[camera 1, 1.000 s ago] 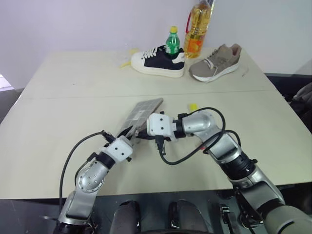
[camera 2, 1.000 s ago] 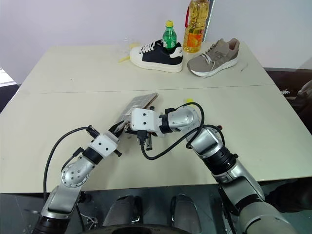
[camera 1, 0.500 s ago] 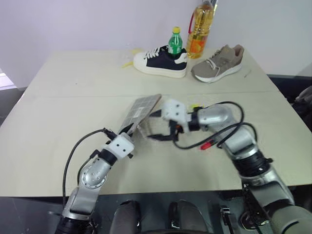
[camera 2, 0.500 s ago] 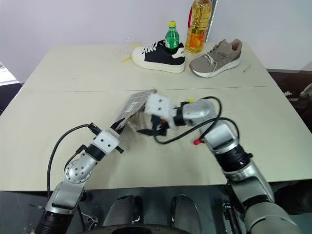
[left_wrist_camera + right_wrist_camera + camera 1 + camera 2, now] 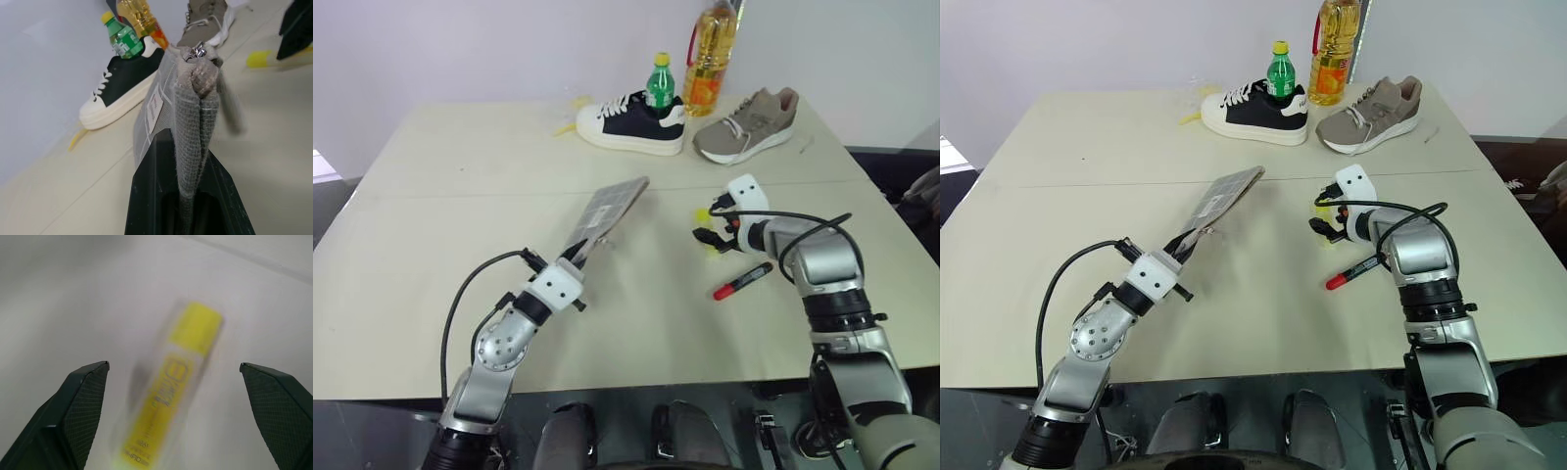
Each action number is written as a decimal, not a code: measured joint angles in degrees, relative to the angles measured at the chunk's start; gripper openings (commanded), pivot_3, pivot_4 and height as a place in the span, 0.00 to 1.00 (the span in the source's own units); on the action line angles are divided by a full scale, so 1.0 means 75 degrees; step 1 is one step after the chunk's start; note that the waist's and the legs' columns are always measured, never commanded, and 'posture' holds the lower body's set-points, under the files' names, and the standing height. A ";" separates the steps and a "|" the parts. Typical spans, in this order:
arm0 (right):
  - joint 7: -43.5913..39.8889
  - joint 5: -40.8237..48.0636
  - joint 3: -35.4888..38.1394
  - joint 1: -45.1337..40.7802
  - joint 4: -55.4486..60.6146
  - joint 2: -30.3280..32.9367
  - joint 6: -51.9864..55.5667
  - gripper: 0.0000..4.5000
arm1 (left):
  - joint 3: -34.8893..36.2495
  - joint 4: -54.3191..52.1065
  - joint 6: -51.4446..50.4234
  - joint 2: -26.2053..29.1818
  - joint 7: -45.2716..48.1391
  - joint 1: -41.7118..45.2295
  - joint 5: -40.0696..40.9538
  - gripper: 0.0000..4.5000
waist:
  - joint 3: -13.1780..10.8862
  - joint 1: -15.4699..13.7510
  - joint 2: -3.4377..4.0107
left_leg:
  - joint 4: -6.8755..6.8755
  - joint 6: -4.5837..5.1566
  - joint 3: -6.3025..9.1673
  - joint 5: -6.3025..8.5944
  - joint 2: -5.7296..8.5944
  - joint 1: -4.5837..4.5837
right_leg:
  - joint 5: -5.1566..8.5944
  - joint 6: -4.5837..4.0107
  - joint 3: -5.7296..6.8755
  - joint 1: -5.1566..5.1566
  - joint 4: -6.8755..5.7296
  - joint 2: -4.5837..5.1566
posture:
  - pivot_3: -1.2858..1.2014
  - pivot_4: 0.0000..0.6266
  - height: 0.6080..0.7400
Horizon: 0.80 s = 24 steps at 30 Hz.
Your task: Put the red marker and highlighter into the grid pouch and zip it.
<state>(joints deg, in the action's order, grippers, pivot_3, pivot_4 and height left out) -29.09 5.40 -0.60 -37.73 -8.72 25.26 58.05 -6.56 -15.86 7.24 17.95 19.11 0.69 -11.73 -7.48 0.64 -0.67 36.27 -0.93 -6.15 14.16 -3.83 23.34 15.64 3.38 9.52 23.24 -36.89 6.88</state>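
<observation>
The left hand (image 5: 579,257) was clamped tight on one end of the grid pouch (image 5: 607,211), holding it tilted up off the surface (image 5: 460,206) so that its far end pointed away toward the shoes. In the left wrist view the grey fabric (image 5: 190,127) was pinched between the two black fingers (image 5: 146,196), with the zip pull at the pouch's upper end.

The right hand (image 5: 713,230) hung over the surface to the right of the pouch, its fingers (image 5: 73,406) spread wide and gripping nothing. The highlighter (image 5: 171,391) lay on the surface directly between and beneath them, apart from both fingers. The red marker (image 5: 742,280) lay flat just beside that hand, nearer the robot, red cap toward the robot.

At the far edge stood a black-and-white sneaker (image 5: 628,122), a green bottle (image 5: 660,82), an oil bottle (image 5: 710,54) and a tan sneaker (image 5: 746,125).
</observation>
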 measured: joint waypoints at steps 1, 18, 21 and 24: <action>0.0128 0.0042 0.0081 0.0045 -0.0001 -0.0141 0.0164 1.00 | 0.0005 0.0021 0.0001 0.0006 0.0014 0.0047 0.0013 0.00 | 0.0000 -0.0002 0.0000 | 0.0000 0.0000 0.0000 0.0000 0.0001 0.0000 | 0.0000 0.0000 0.0000 0.0000 0.0000 0.0000 | 0.52 0.24 0.71; -0.0964 -0.0509 -0.1293 0.0339 0.0669 0.1304 -0.3028 0.19 | 0.0096 0.0184 -0.0510 0.0109 0.0984 0.0026 0.1582 0.00 | -0.0014 0.0008 0.0017 | -0.0003 0.0000 0.0003 0.0000 0.0001 -0.0001 | 0.0003 0.0007 -0.0004 -0.0002 0.0006 -0.0007 | 0.52 0.24 0.71; -0.1667 -0.0608 -0.1454 0.0360 0.0848 0.1735 -0.4284 0.19 | 0.0127 0.0071 -0.0728 0.0202 0.1207 -0.0033 0.1949 0.00 | -0.0016 0.0007 0.0014 | -0.0001 0.0000 0.0002 0.0000 0.0001 -0.0001 | 0.0003 0.0006 -0.0003 -0.0004 0.0007 -0.0008 | 0.52 0.24 0.71; -0.2129 -0.0607 -0.1471 0.0406 0.0860 0.1864 -0.4964 0.19 | 0.0194 -0.0050 -0.0840 0.0274 0.1307 -0.0048 0.2174 0.00 | -0.0016 0.0001 0.0011 | 0.0001 0.0000 0.0002 0.0000 0.0001 -0.0003 | 0.0003 0.0006 -0.0004 -0.0008 0.0007 -0.0007 | 0.52 0.24 0.71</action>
<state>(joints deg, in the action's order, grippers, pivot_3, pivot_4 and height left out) -45.05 0.85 -11.63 -34.69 -2.27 39.23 20.82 -5.11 -16.24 0.94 20.00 28.91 0.33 4.57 -7.60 0.65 -0.59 36.27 -0.94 -6.13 14.15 -3.82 23.32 15.66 3.42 9.50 23.18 -36.84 6.83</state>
